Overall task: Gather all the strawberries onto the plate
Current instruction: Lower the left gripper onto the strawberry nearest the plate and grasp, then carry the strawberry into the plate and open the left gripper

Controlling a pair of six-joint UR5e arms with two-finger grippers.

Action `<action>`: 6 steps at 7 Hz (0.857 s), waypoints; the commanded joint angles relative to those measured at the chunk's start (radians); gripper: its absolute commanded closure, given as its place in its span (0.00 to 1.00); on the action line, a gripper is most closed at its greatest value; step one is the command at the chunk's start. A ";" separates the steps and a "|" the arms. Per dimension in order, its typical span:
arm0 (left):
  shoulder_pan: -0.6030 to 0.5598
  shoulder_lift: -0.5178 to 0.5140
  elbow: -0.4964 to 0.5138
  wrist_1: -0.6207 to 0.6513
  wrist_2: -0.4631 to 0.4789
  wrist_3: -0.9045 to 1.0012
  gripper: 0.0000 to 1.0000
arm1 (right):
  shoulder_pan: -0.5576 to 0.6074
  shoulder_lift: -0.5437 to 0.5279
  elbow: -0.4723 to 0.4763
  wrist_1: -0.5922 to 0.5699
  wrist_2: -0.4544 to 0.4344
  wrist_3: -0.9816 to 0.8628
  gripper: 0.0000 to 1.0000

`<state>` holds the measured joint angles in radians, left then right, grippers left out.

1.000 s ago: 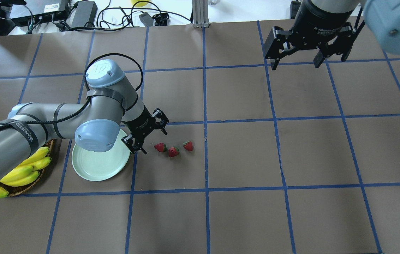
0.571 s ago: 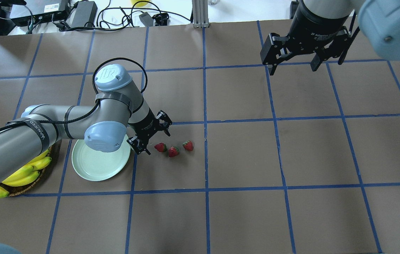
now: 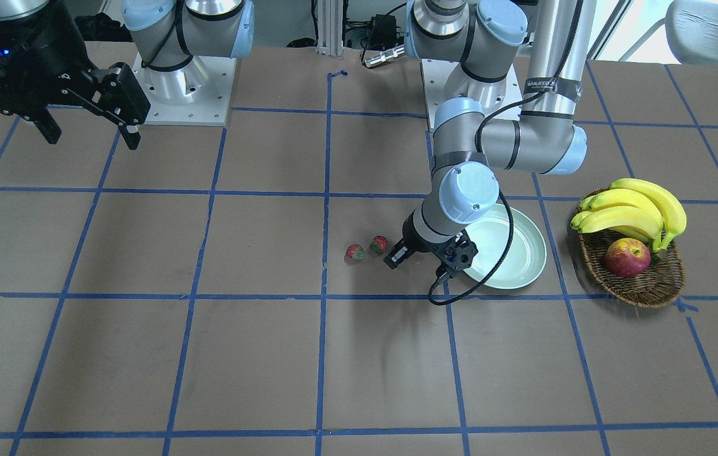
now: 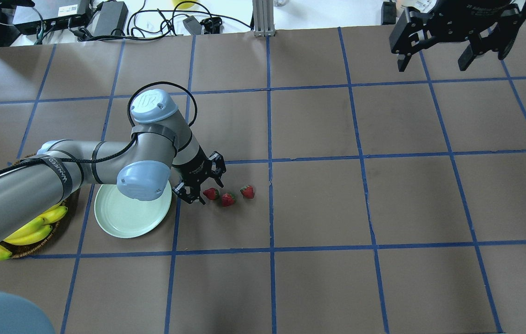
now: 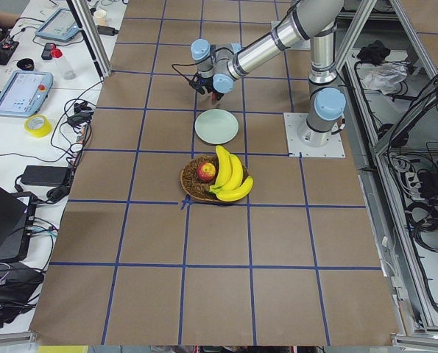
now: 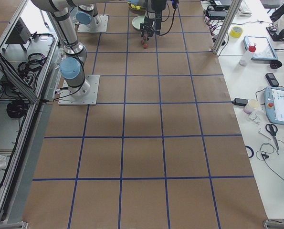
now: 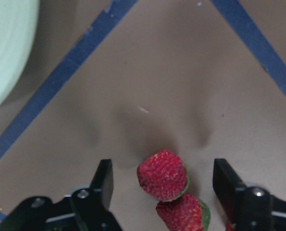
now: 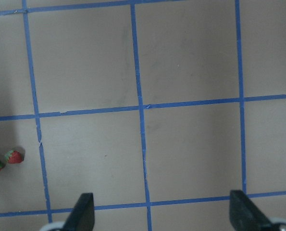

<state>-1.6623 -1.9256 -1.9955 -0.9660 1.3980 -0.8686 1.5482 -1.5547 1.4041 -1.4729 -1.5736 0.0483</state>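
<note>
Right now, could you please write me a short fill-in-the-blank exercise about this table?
The left gripper is ____ with one strawberry between its fingers.
____ strawberries lie on the table, none on the mint plate.
The wicker basket holds bananas and one ____.
Missing words: open, three, apple.

A brown paper surface crossed by a grid of blue tape lines; three strawberries, red with speckled skin and green leafy tops; a plain pale mint-green plate; a brown woven wicker basket with yellow bananas and a red apple streaked yellow; the left arm silver-grey with pale blue joint caps; the left hand and right hand matte black.
</note>
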 commanded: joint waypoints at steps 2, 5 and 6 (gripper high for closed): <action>0.001 0.008 0.007 -0.002 0.015 0.058 1.00 | 0.159 0.039 0.030 -0.105 -0.006 0.064 0.00; 0.076 0.078 0.059 -0.061 0.185 0.224 1.00 | 0.055 0.033 0.010 -0.086 0.006 0.027 0.00; 0.113 0.111 0.063 -0.106 0.226 0.337 1.00 | 0.055 0.025 0.022 -0.083 0.006 0.030 0.00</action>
<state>-1.5906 -1.8496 -1.9421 -1.0250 1.5764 -0.6379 1.6156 -1.5222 1.4188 -1.5599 -1.5691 0.0773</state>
